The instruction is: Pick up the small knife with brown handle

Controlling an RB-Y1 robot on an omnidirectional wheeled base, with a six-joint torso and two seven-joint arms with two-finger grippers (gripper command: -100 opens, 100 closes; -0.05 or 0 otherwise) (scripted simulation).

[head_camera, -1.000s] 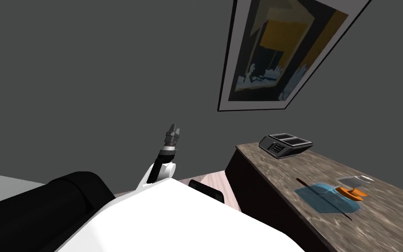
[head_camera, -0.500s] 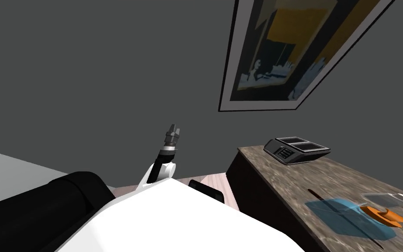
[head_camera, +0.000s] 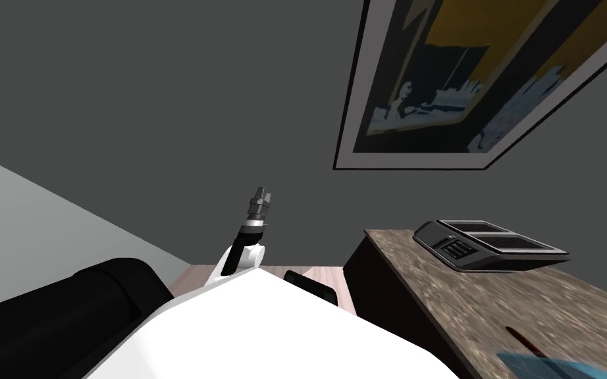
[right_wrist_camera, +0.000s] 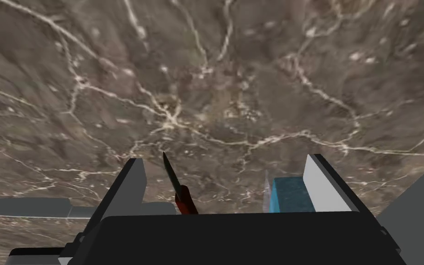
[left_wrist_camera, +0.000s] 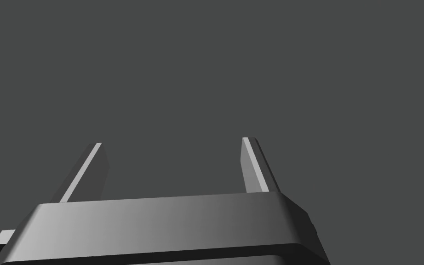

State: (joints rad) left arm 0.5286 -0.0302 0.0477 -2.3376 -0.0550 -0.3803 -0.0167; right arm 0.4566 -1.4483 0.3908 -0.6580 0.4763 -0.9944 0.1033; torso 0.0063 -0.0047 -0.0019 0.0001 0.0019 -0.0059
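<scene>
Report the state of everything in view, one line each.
Left gripper: fingers open, empty.
Right gripper: fingers open, pointed at the counter.
Knife: lying flat on the counter, ungripped, nearer one finger.
Blue object: lying on the counter beside the knife.
Black device: sitting on the counter, untouched.

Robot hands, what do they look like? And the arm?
The left hand and the right hand are each a dark box with two thin, flat, light grey fingers, like little blades. The left arm is white low down, then black, with a pale ring near the wrist.
</scene>
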